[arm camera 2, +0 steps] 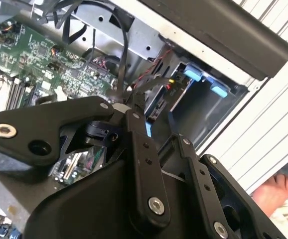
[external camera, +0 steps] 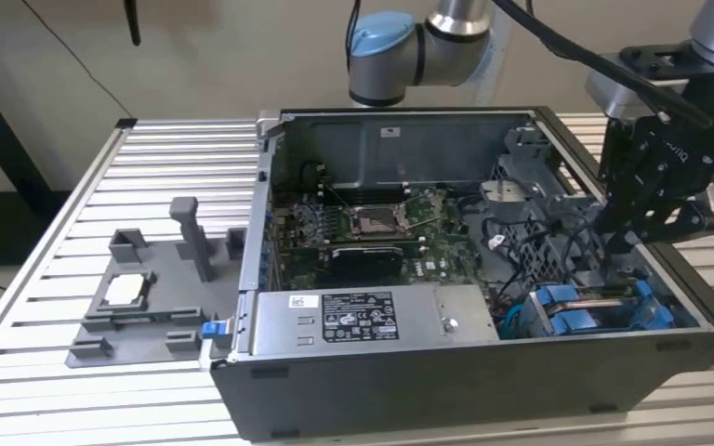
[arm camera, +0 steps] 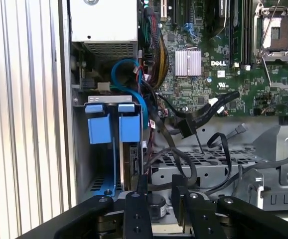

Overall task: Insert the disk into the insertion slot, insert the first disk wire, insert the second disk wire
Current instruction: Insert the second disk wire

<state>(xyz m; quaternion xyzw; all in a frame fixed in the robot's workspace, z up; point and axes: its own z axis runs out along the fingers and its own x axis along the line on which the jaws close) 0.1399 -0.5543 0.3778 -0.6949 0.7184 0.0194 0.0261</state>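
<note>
Print in white covered a black label on the silver box at the lower middle of the exterior view, along the near edge of the open computer case. In the first wrist view, white lettering sat on the green motherboard just beside a small silver heatsink.

The insertion slot, a dark grey bay with bright blue tabs, lay in the case's corner at the lower right of the exterior view, just beside the silver box. The gripper hung inside the case above that bay. The claw was partly open and had hold of nothing.

In the first wrist view, black cables looped across the case floor near the gripper, and a blue cable curved beside the slot.

The case stood on a slatted aluminium table. A grey fixture lay on it at the exterior view's left. A beige wall stood behind.
</note>
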